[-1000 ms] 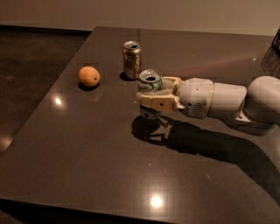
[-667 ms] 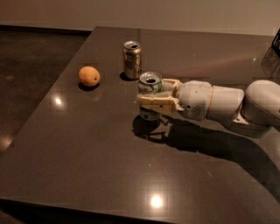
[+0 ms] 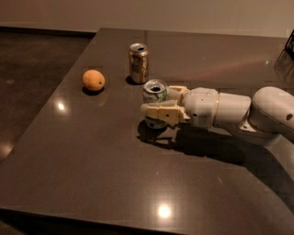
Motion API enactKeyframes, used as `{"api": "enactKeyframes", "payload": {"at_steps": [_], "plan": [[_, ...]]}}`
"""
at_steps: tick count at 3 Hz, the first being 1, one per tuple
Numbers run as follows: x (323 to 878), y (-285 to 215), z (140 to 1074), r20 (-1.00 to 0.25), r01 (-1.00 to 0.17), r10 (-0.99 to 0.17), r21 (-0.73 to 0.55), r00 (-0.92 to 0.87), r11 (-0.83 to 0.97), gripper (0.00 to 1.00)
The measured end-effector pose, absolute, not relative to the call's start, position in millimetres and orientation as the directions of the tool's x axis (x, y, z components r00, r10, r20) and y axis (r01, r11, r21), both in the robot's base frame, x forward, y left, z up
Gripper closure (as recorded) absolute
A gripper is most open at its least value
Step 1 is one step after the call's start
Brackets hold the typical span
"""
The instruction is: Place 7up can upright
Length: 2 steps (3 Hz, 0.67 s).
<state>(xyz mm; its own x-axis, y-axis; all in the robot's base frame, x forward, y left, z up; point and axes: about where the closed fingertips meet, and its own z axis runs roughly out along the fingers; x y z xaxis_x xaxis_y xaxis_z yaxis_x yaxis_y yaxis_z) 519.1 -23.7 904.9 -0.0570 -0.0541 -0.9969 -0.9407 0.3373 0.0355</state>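
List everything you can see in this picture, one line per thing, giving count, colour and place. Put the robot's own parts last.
table: one, dark glossy brown, fills most of the view.
orange fruit: one, orange, left part of the table.
gold-brown can: one, gold-brown, upright, behind the 7up can.
7up can: one, white-green with silver top, upright, mid-table.
floor: dark, left of the table.
wall: pale, along the top.
arm: one, white, reaching in from the right.
gripper: one, cream, mid-table, jaws open around the 7up can.
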Motion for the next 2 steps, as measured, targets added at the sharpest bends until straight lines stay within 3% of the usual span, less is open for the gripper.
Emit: {"api": "enactKeyframes", "payload": {"at_steps": [1,2], "plan": [[518.8,-21.8,905.1,-0.997,-0.942,-0.058,0.032,-0.055,0.335,0.00],[518.7,-21.7,905.1,-0.997,-0.942,-0.058,0.032,-0.055,0.335,0.00]]}}
